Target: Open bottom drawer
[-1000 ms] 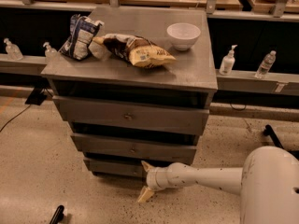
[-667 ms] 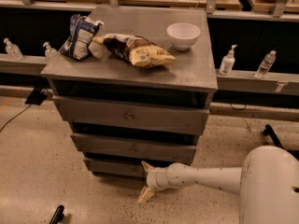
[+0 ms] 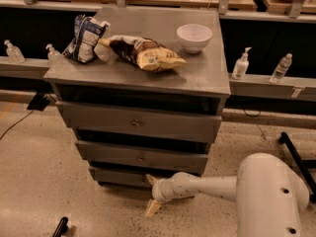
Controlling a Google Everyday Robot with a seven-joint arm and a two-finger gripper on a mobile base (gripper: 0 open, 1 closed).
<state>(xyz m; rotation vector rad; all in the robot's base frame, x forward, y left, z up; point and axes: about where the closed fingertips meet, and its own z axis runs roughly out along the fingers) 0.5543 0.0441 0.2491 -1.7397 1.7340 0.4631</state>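
The bottom drawer (image 3: 114, 177) is the narrowest, lowest grey front of the cabinet, just above the floor, and looks shut or nearly shut. Its knob is not visible; my gripper covers that spot. My gripper (image 3: 150, 193) reaches in from the right on the white arm (image 3: 207, 187) and sits near the middle of the bottom drawer's front. Its two fingers stand apart, one fingertip (image 3: 149, 178) against the drawer front and the other (image 3: 152, 209) low near the floor. Nothing shows held between them.
The mid-sized drawer (image 3: 140, 157) and the widest drawer (image 3: 136, 123) sit above. On the cabinet top (image 3: 207, 75) lie a blue-white bag (image 3: 85, 38), a brown-yellow chip bag (image 3: 145, 53) and a white bowl (image 3: 194, 36). Bottles (image 3: 240, 64) stand on ledges behind. A black bar (image 3: 296, 157) lies at right.
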